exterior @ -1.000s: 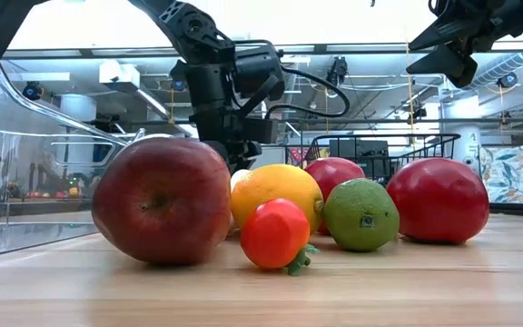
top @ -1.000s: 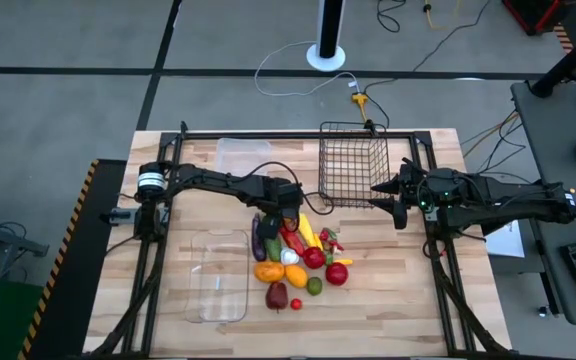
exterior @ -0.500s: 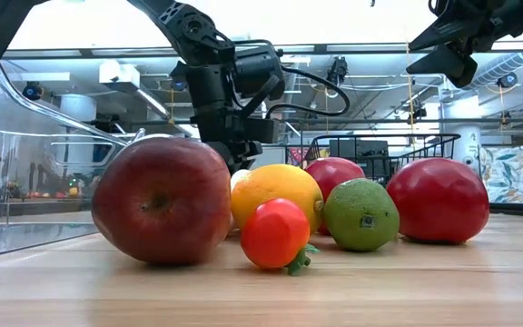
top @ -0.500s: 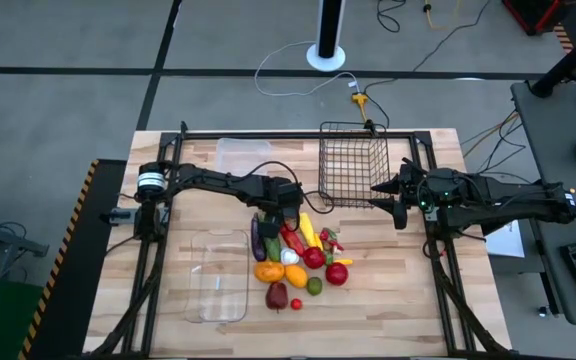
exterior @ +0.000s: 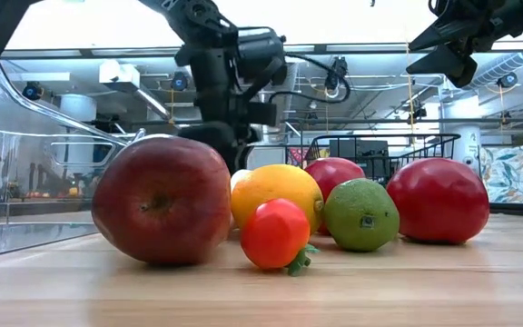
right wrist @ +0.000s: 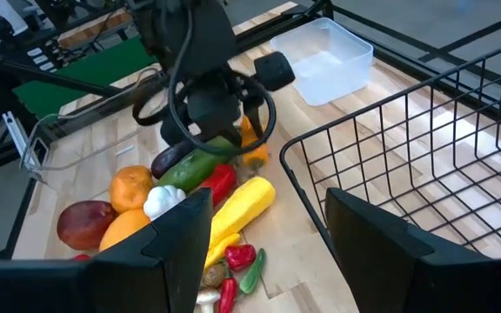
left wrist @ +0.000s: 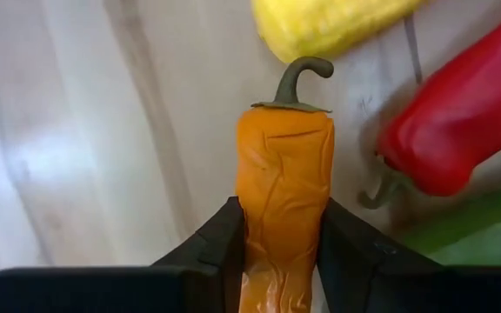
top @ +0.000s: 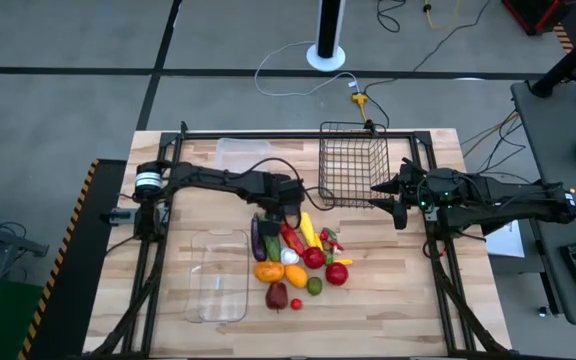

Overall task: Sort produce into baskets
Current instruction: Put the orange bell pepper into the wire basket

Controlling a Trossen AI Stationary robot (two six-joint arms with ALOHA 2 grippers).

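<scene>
Left gripper [left wrist: 281, 261] closed from both sides on an orange pepper [left wrist: 283, 209], its two dark fingers [left wrist: 211, 248] pressed against the pepper's flanks, curled green stem pointing away from the wrist. Just beyond the stem, the end of a yellow corn cob; beside the held pepper, a long red pepper [left wrist: 459, 122] with a strip of green cucumber [left wrist: 485, 230] next to it. Bare pale wood of the table [left wrist: 85, 139] on the other side.

From above, left gripper [top: 286, 208] at the far end of the produce pile [top: 298, 258], most of the pile lying on the near side of it: purple eggplant [top: 257, 240], white bulb [top: 290, 256], orange fruit [top: 268, 270], dark red apple [top: 277, 295], green lime [top: 314, 286], red tomatoes [top: 337, 272]. Long clear tray [top: 218, 277] beside the pile, away from the right arm. Small clear tub [top: 240, 152] beyond the gripper, near the table's far edge. Black wire basket [top: 353, 165] between the two grippers, toward the far edge, nothing visible inside it.

At table height, apple [exterior: 162, 200], orange fruit [exterior: 275, 195], small red tomato [exterior: 275, 233], lime [exterior: 361, 214] and big tomato [exterior: 438, 200] lined up in front, left arm coming down behind them.

Right gripper [top: 393, 195] held in the air just beside the wire basket, well apart from the pile. Two dark fingers [right wrist: 181, 235] spread apart, nothing between them; basket rim [right wrist: 390, 122] and pile visible past them.
</scene>
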